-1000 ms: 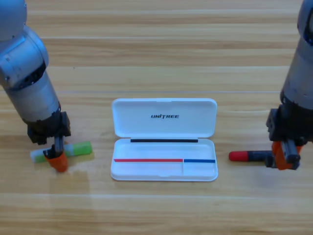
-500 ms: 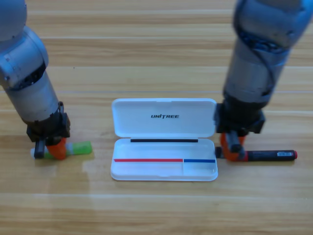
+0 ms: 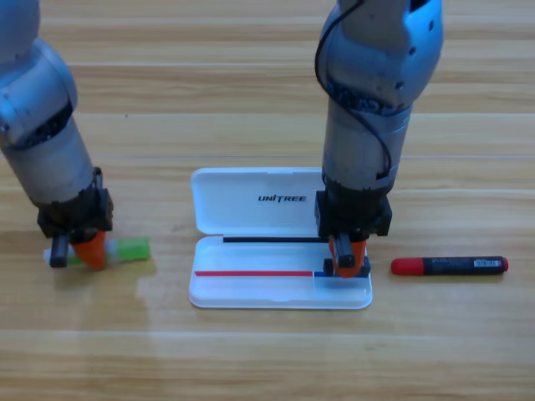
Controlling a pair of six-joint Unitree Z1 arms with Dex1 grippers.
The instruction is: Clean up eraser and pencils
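Case: white pencil case (image 3: 280, 251) lying open on wooden table (image 3: 251, 100), nothing yet seen resting loose inside.
Right gripper (image 3: 348, 257): pointing down into case's small right compartment; jaws clamped, apparently on the eraser.
Eraser: partly visible; dark ends stick out either side of that gripper's fingers.
Red-ended pencil (image 3: 449, 266): flat on table, right of case, apart from it; not yet stowed.
Left gripper (image 3: 77, 251): well left of case, down on green pencil (image 3: 117, 249), apparently clamped on its whitish end.
Progress: early, judging so; both pencils outside case.
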